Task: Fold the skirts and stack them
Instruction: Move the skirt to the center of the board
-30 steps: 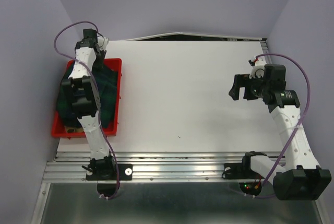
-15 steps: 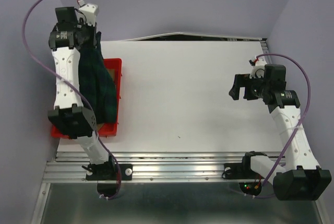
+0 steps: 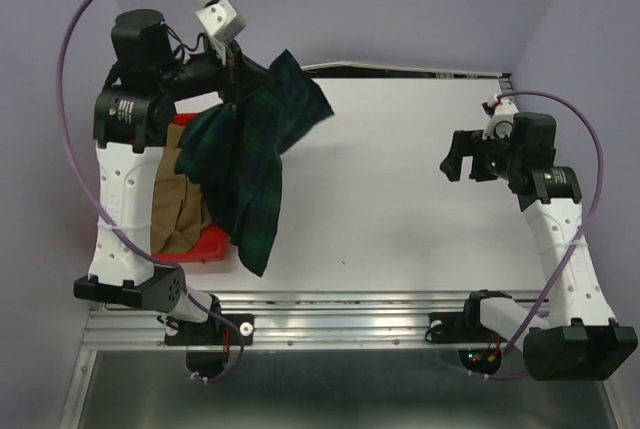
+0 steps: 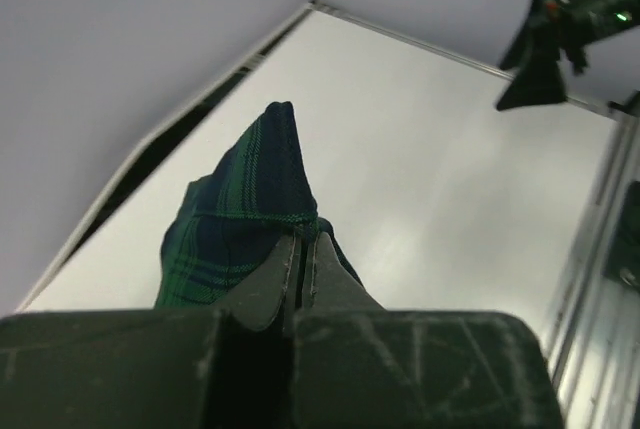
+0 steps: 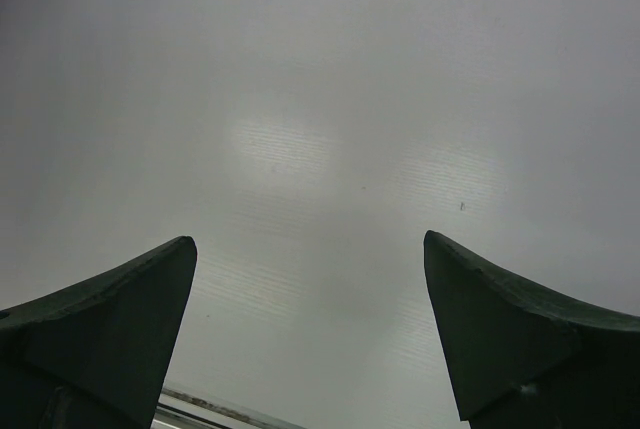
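Because it has to come out of the red tray [image 3: 200,246] before it can be folded, the green checked skirt [image 3: 245,164] hangs in the air over the tray's side. The left claw [image 4: 303,244] pinches one edge tight and holds it high. A tan skirt [image 3: 175,194] lies in the tray. The right claw [image 5: 308,241] is wide open and empty over the white table [image 3: 400,199], maybe ready to help.
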Robot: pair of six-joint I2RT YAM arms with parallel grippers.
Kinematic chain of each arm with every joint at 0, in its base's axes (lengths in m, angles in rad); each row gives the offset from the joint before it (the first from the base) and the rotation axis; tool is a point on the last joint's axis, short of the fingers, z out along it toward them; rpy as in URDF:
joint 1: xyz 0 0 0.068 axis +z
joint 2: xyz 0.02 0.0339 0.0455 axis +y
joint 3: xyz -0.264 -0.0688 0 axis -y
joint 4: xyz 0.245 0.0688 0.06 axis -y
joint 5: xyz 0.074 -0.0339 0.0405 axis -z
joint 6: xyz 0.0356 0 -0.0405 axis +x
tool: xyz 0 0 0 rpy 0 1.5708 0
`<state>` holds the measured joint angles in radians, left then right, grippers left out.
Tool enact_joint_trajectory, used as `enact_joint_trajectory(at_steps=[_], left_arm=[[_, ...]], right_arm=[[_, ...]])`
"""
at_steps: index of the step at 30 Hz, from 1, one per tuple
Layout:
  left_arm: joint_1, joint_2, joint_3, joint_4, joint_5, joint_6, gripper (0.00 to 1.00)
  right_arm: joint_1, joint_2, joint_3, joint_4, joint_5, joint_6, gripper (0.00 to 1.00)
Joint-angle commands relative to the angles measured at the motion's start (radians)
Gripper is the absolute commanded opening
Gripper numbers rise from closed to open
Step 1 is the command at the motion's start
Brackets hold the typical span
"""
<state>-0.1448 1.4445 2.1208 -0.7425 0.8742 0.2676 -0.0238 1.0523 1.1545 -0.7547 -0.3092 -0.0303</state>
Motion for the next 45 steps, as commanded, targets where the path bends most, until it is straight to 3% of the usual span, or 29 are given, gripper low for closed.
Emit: enact_joint_trajectory(at_steps=[1, 5, 10, 13, 21, 27, 32, 34, 40, 45], left_arm=[[-0.106, 0.010, -0.129, 0.089, 0.178, 0.036, 0.00], [-0.281, 0.020, -0.292, 0.147, 0.082, 0.117, 0.01], [-0.343, 0.129, -0.471, 0.236, 0.091, 0.169, 0.00], [-0.338, 0.206, -0.508, 0.177, 0.034, 0.298, 0.00], [-0.201, 0.289, -0.518, 0.229, -0.021, 0.366, 0.00], [-0.162, 0.278, -0.525, 0.204, -0.093, 0.495, 0.00], [-0.162, 0.217, -0.650, 0.278, -0.103, 0.553, 0.00], [-0.162, 0.214, -0.665, 0.293, -0.115, 0.550, 0.00], [-0.138, 0.237, -0.645, 0.287, -0.113, 0.552, 0.00], [-0.113, 0.266, -0.624, 0.290, -0.103, 0.553, 0.00]], right_arm=[[0.004, 0.026, 0.066, 0.012, -0.036, -0.008, 1.00], [0.004, 0.037, 0.070, 0.012, -0.039, -0.026, 1.00], [0.004, 0.052, 0.036, 0.011, -0.025, -0.068, 1.00], [0.004, 0.063, 0.010, 0.008, -0.031, -0.111, 1.00], [0.004, 0.084, -0.146, -0.002, -0.130, -0.347, 1.00], [0.004, 0.143, -0.194, 0.064, -0.050, -0.369, 0.96], [0.004, 0.282, -0.208, 0.127, -0.077, -0.352, 0.78], [0.004, 0.302, -0.217, 0.138, -0.172, -0.432, 0.73], [0.004, 0.164, -0.423, 0.299, -0.180, -0.716, 0.82], [0.004, 0.186, -0.487, 0.414, -0.220, -0.810, 0.86]])
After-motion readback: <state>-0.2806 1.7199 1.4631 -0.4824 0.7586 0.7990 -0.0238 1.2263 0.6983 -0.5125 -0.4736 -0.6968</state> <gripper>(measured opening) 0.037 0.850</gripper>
